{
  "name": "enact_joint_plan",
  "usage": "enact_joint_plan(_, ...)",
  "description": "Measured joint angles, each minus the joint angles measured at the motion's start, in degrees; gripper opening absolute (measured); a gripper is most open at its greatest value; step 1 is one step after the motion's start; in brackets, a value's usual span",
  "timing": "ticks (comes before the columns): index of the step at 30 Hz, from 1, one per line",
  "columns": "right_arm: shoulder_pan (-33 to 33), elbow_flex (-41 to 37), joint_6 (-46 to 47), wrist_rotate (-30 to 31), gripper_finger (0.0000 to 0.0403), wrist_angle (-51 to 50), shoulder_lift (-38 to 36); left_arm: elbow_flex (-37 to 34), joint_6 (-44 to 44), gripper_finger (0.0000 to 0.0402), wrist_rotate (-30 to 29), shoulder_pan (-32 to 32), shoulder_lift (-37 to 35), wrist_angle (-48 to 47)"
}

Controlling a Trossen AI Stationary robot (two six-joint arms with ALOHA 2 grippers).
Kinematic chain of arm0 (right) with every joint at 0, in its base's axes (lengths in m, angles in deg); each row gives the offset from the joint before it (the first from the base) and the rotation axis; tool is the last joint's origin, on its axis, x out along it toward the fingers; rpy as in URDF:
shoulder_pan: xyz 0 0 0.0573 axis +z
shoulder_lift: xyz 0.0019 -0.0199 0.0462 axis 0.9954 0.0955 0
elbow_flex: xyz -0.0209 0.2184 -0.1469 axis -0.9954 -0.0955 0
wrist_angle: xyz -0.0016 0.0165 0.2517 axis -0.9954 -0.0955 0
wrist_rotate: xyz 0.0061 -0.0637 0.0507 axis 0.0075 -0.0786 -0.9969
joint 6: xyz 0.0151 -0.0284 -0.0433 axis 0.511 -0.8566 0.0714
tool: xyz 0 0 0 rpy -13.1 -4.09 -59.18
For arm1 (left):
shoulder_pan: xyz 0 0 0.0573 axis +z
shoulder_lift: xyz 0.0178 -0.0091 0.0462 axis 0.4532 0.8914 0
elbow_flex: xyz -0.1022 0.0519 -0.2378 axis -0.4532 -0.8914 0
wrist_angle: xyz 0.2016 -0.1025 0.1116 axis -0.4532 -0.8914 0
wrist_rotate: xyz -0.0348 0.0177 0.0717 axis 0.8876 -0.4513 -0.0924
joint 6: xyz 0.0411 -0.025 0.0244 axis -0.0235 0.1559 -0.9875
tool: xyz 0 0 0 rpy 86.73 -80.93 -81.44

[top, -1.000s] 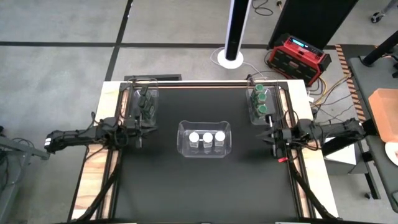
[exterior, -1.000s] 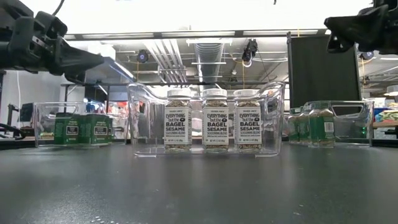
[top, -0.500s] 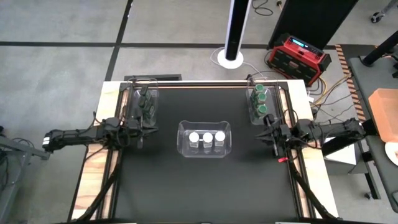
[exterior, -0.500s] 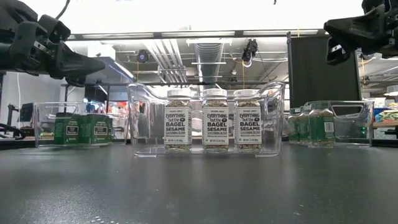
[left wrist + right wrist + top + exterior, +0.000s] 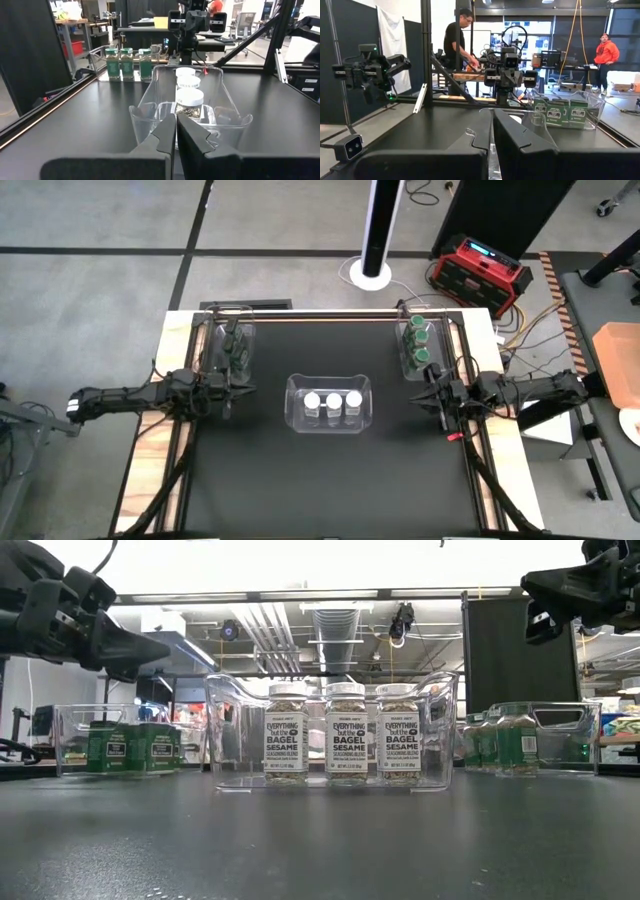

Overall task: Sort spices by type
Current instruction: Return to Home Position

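Observation:
Three white-lidded spice jars (image 5: 331,400) stand upright in the clear middle bin (image 5: 296,416); their labels show in the low view (image 5: 344,740). Green tins (image 5: 233,345) stand in the far-left bin (image 5: 70,740). Green-lidded jars (image 5: 420,340) stand in the far-right bin (image 5: 575,735). My left gripper (image 5: 229,392) hovers shut left of the middle bin, above the table, pointing at it (image 5: 176,122). My right gripper (image 5: 430,393) hovers shut right of the middle bin, also raised (image 5: 492,117). Neither holds anything.
Black table top (image 5: 330,480) lies bare in front of the bins. Metal frame rails (image 5: 190,430) run along both side edges. A red case (image 5: 480,272) and a white post base (image 5: 372,275) stand off the table's far side. Two people (image 5: 457,35) stand in the room beyond.
My right gripper has dipped slightly and edged toward the middle bin, still shut. The jars and bins have stayed where they were.

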Motion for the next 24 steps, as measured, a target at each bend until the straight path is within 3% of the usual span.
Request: enact_joint_plan(24, 0.0, 0.0, 0.0, 0.0, 0.0013, 0.0, 0.0, 0.0, 0.0, 0.0000, 0.0, 0.0, 2.6, 0.0)
